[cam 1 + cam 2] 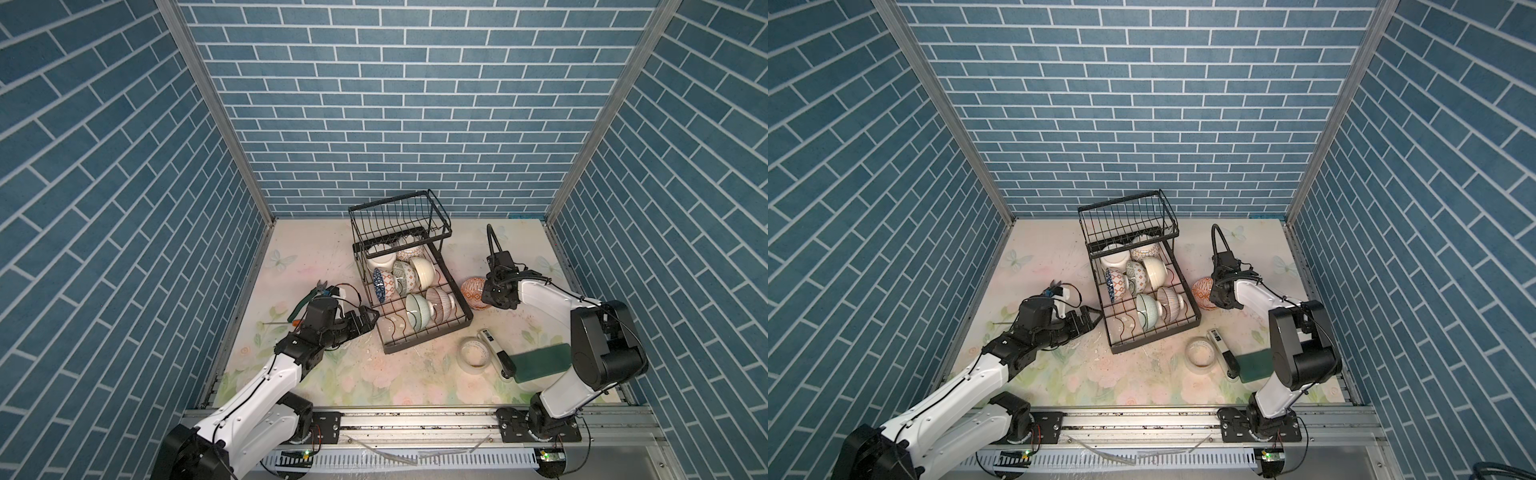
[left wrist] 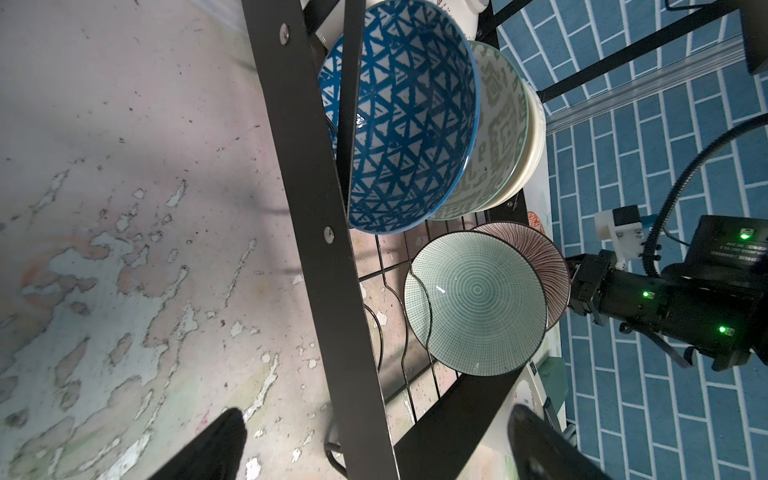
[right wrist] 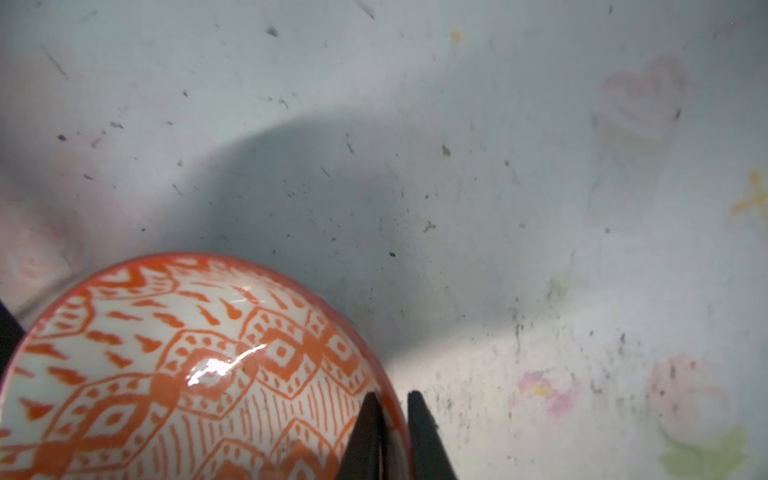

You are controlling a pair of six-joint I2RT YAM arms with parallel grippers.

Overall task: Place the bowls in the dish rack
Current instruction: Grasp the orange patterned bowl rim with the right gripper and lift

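Orange-patterned glossy bowl [image 3: 166, 374] beside the rack [image 1: 428, 336]: right gripper [image 3: 392, 399] clamped on its rim, left gripper [image 1: 371, 318] wide open, empty.

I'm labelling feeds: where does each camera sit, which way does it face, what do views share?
Both top views: high in front, looking down at the dish rack and both arms.
Left wrist: beside the rack, facing its bowls; open left gripper shows.
Right wrist: low over the table, facing the orange bowl; right gripper shut on its rim.
Shared: top views show that bowl too.
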